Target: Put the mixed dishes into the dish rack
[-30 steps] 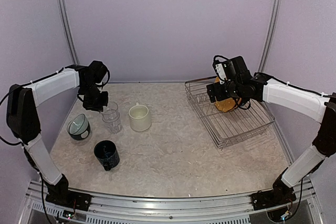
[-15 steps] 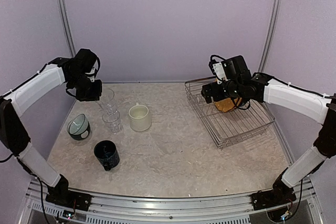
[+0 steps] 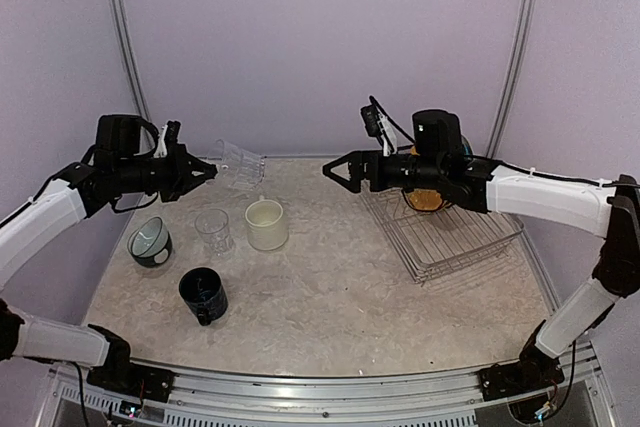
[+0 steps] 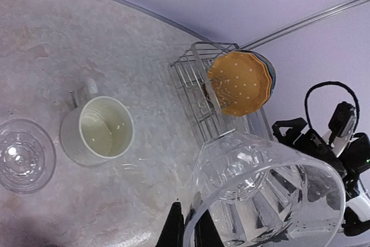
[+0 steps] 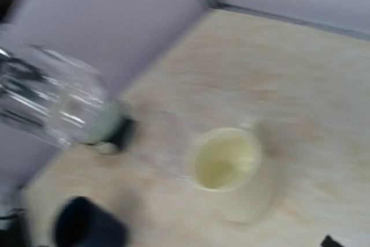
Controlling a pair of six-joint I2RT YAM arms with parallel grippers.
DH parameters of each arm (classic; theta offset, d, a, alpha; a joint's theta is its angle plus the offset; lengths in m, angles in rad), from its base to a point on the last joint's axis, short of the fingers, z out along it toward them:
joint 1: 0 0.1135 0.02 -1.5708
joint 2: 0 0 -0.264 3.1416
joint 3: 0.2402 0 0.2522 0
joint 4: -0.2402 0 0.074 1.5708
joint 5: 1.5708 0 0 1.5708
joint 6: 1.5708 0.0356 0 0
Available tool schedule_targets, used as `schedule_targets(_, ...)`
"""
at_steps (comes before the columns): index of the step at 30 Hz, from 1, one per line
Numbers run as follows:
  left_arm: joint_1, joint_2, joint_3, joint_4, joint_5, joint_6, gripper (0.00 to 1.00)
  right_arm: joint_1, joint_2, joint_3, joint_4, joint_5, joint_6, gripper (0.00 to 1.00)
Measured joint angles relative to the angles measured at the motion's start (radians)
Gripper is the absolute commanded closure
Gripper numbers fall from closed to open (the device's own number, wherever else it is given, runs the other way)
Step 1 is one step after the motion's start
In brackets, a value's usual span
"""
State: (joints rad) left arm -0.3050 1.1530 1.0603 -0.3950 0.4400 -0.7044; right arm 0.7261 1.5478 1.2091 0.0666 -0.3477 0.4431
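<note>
My left gripper (image 3: pixel 200 169) is shut on the rim of a clear glass (image 3: pixel 240 161), held tipped sideways in the air above the table; in the left wrist view the glass (image 4: pixel 266 189) fills the lower right, my fingertips (image 4: pixel 176 224) pinching its rim. My right gripper (image 3: pixel 335 171) is open and empty, pointing left, a short way right of the glass. The dish rack (image 3: pixel 455 232) stands at the right with the yellow dotted plate (image 3: pixel 425 195) upright in it and a blue plate (image 4: pixel 270 73) behind that. The cream bird plate is out of view.
On the table at the left stand a second clear glass (image 3: pixel 213 230), the cream mug (image 3: pixel 266 224), the grey-teal cup (image 3: pixel 150 242) and the dark blue mug (image 3: pixel 203 294). The right wrist view is blurred; the cream mug (image 5: pixel 225 160) shows below it.
My left gripper lifted the upper glass off the one on the table, tipped it sideways and moved right. My right arm left the rack and swung left toward the glass.
</note>
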Motion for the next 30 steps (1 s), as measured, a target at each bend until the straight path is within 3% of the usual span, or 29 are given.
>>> schedule_targets(5,-0.013,0.018,-0.125,0.284,0.181,-0.183,1.0,0.013,0.053,-0.039,0.183,-0.154,0.129,0.0)
schedule_targets(12,-0.077,0.079,-0.182,0.574,0.281,-0.335,1.0,0.042,0.113,-0.045,0.373,-0.28,0.267,0.0)
schedule_targets(25,-0.146,0.213,-0.212,0.887,0.369,-0.475,1.0,0.059,0.162,-0.045,0.575,-0.385,0.399,0.01)
schedule_targets(30,-0.171,0.256,-0.22,0.943,0.385,-0.502,1.0,0.059,0.174,-0.04,0.583,-0.394,0.413,0.14)
